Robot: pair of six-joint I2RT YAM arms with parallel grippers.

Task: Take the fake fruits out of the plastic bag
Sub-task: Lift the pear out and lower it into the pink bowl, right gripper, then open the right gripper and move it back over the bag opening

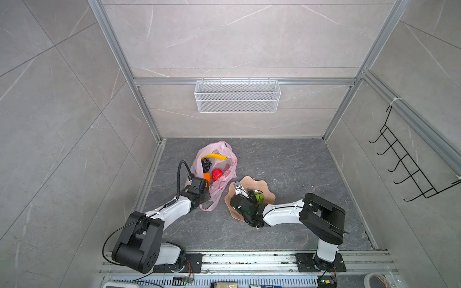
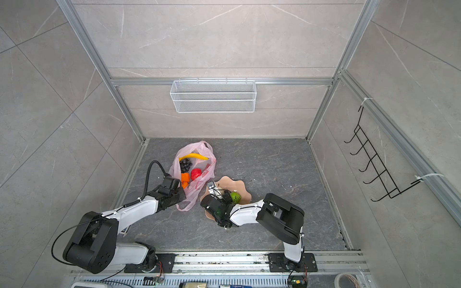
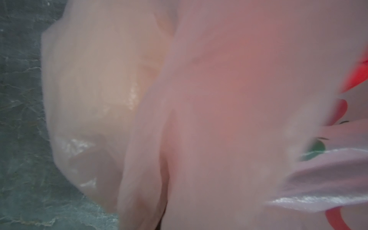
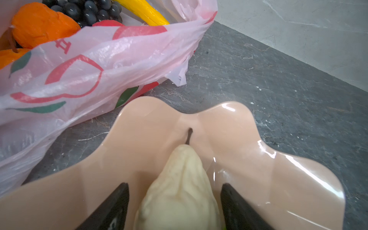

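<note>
Cream-beige pear [image 4: 179,189] lay on the peach scalloped plate [image 4: 258,159] between the right gripper's [image 4: 175,184] parted jaws, beside the bumpy green fruit [image 1: 259,198]. Banana [image 1: 214,156], grapes [image 1: 206,164], red apple [image 1: 217,174] and orange [image 1: 207,177] sat in the plastic bag [image 1: 224,152] just beside the plate. The left gripper [image 1: 202,193] was closed at the bag's near edge, any hold on the film hidden.

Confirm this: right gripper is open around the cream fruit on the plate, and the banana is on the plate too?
No. The banana lies inside the plastic bag, as both top views show. The rest holds: the right gripper is open around the cream fruit on the plate.
</note>
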